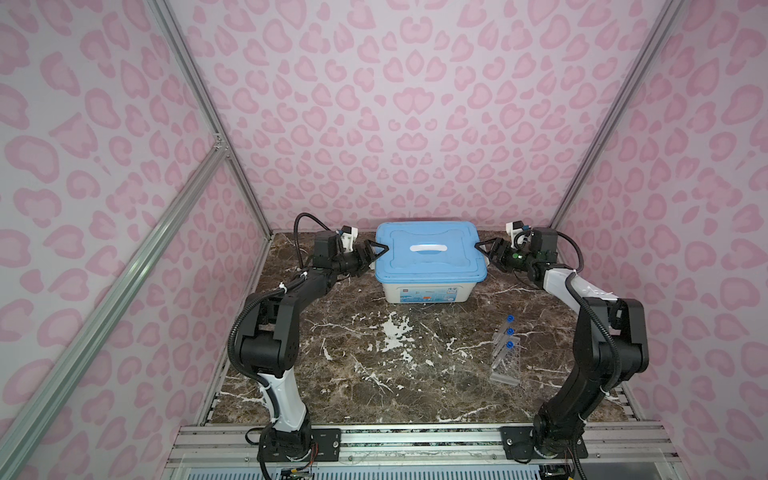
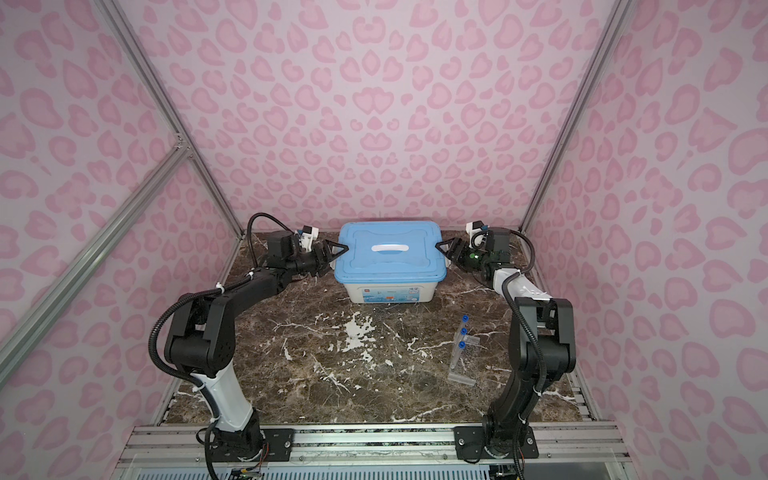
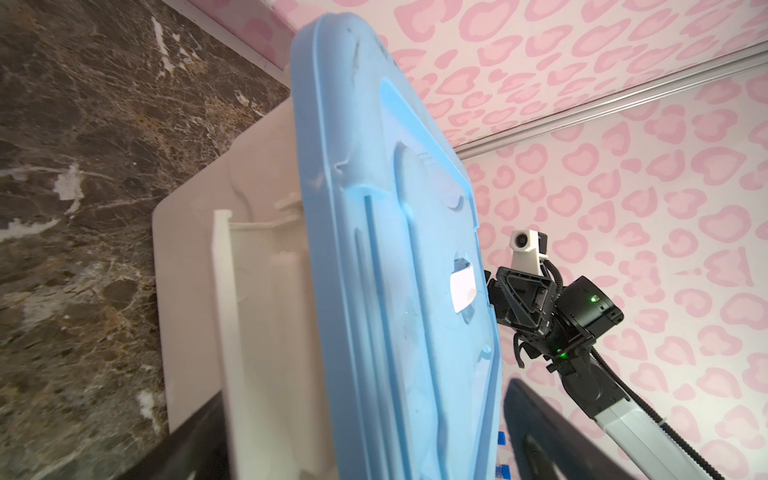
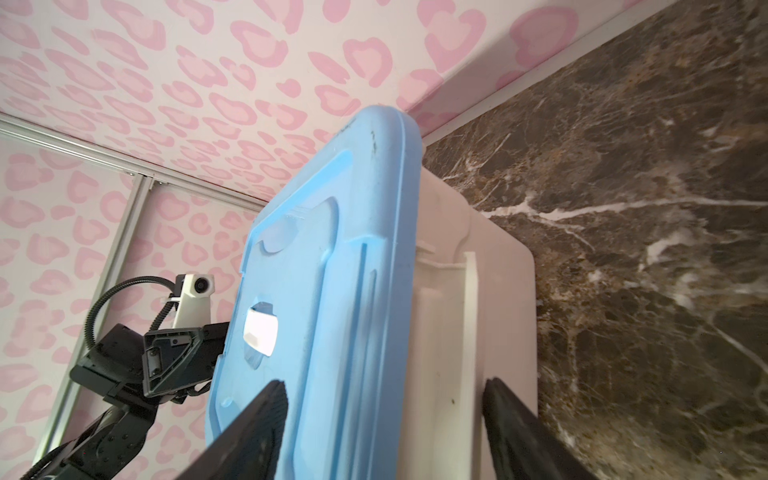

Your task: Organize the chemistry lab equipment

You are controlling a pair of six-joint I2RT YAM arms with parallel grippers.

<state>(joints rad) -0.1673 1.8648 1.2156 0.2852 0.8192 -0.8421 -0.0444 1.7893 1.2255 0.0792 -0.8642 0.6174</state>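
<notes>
In both top views a large white plastic bin (image 1: 428, 291) (image 2: 390, 291) with a light blue lid (image 1: 415, 266) (image 2: 374, 266) stands at the back centre of the dark brown marble table (image 1: 353, 374) (image 2: 299, 374). The left gripper (image 1: 374, 255) (image 2: 334, 255) is at the left end of the lid and the right gripper (image 1: 484, 251) (image 2: 442, 249) is at the right end. Three clear test tubes with blue caps (image 1: 505, 340) (image 2: 459, 345) stand tilted in a clear plastic rack (image 1: 507, 365) (image 2: 467, 361) in the lower right part of the table, well apart from the bin and from both grippers.

In the left wrist view the left gripper (image 3: 365, 428) has its jaws wide apart, one black finger on each side of the lid's rim at the bottom of the frame. The right gripper (image 3: 498, 291) shows at the far end of the lid.

In the right wrist view the right gripper (image 4: 382, 415) also has its fingers (image 4: 257, 432) apart. One lies over the top of the lid and one is beside the bin's white side ledge, with a small gap. I cannot tell if the upper finger touches the lid. The left gripper (image 4: 208, 353) is at the opposite rim.
</notes>
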